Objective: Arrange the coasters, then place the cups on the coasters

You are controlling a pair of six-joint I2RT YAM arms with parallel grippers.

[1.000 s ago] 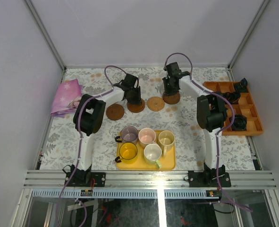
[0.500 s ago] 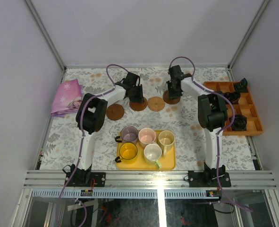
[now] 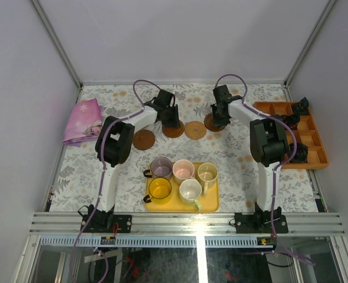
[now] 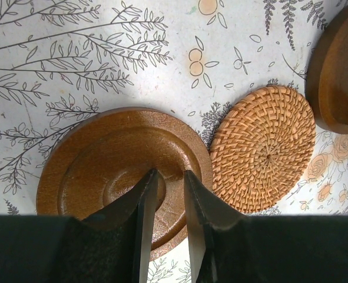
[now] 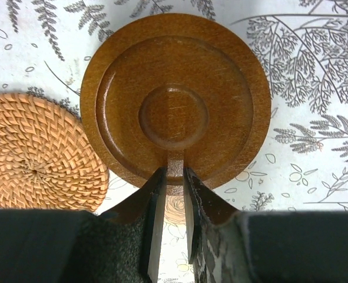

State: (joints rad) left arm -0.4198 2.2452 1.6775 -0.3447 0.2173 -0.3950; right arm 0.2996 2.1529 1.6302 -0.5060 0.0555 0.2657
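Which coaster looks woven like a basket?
The woven coaster, in the row's third spot from the left, between the two grippers. The other three are smooth brown wood with rings.

A robot test cell in a lab: a table [image 3: 232, 156] under a floral cloth, boxed in by plain white walls [image 3: 179, 41] with metal corner posts, an aluminium rail [image 3: 185, 223] along its near edge carrying two bolted arms.

Smooth glossy wooden coasters [image 5: 175, 97], rough woven rattan coaster [image 4: 263, 148], matt printed floral tablecloth [image 3: 232, 154]
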